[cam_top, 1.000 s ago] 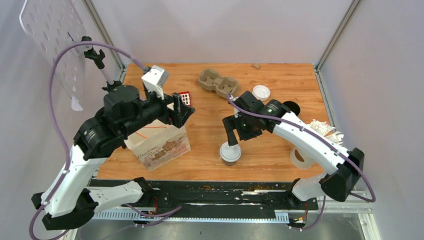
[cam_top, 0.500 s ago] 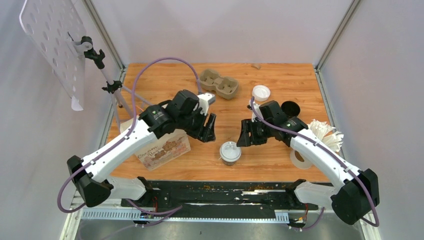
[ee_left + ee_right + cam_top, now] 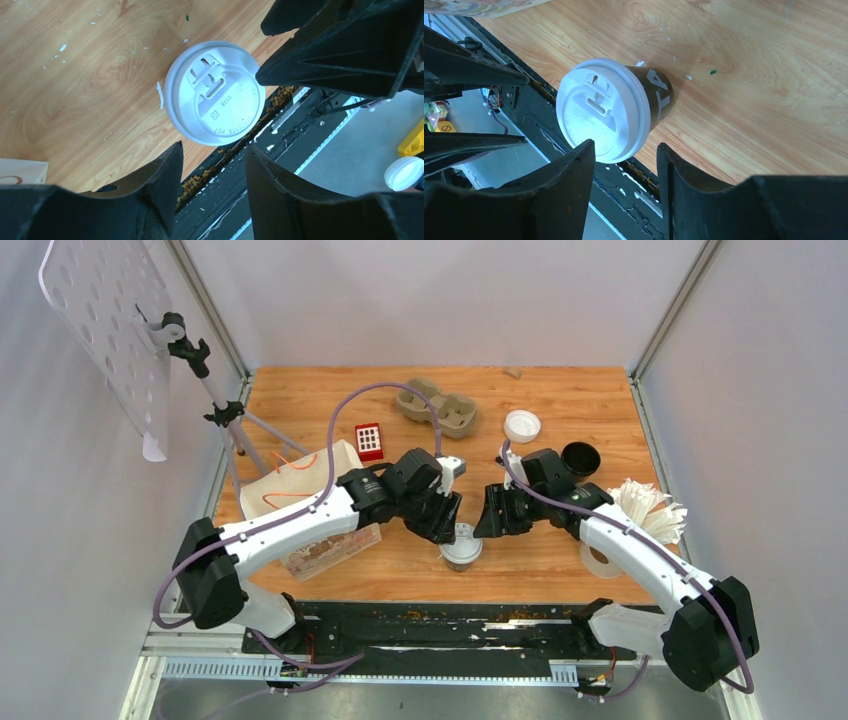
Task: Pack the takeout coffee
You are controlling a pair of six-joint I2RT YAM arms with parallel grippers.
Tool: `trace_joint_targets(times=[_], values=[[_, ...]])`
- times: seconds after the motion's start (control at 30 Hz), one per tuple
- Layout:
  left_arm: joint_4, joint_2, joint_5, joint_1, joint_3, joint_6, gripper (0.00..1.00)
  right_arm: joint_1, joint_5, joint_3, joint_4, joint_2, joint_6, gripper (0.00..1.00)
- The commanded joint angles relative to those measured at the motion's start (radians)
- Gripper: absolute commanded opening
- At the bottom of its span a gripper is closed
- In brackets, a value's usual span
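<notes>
Coffee cup (image 3: 461,545) stands upright on the table (image 3: 560,390), close to the near edge, white lid on. Top cam gives me the lid and a strip of the cup's near side. The rest of the cup's sides is hidden, and my L gripper (image 3: 445,526) covers its left rim, so I can't tell contact from there. L wrist cam sorts that out: fingers (image 3: 160,175) spread wide, nothing between them, lid just past the tips. That view shows lid print and sip hole but no cup wall. R wrist cam does show the wall: dark brown, with white lettering cut off by the lid. R gripper (image 3: 625,147) is also spread and empty, just right of the cup. The lid's edge sits at the mouth of its gap, contact unclear.

Left of the cup is a paper bag (image 3: 280,490), near part under my L arm, print mostly hidden. Behind-left of the cup is a small red box (image 3: 369,441), detail too small to read. Right of the cup are white sticks (image 3: 650,502), their holder partly behind my R arm. Further behind the cup: loose white lid (image 3: 522,425), open dark cup (image 3: 581,457), pulp tray (image 3: 437,407).
</notes>
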Motion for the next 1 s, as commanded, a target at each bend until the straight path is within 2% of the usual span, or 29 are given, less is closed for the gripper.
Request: trace_joint_targets(times=[0.0,0.43,0.7,0.97], values=[[0.083,0.027,-0.043,-0.023,-0.01,-0.017,0.55,-0.004,-0.015,-0.012,0.051,-0.009,-0.016,0.48],[0.207,0.063,-0.032,-0.024,-0.11,-0.043,0.48,-0.004,-0.026,-0.03,0.077,0.008,-0.013,0.45],[0.246,0.071,-0.008,-0.024,-0.147,-0.041,0.38,-0.005,-0.031,-0.053,0.097,0.019,-0.01,0.36],[0.259,0.085,0.0,-0.023,-0.159,-0.037,0.36,-0.005,-0.02,-0.096,0.113,0.01,-0.005,0.3]])
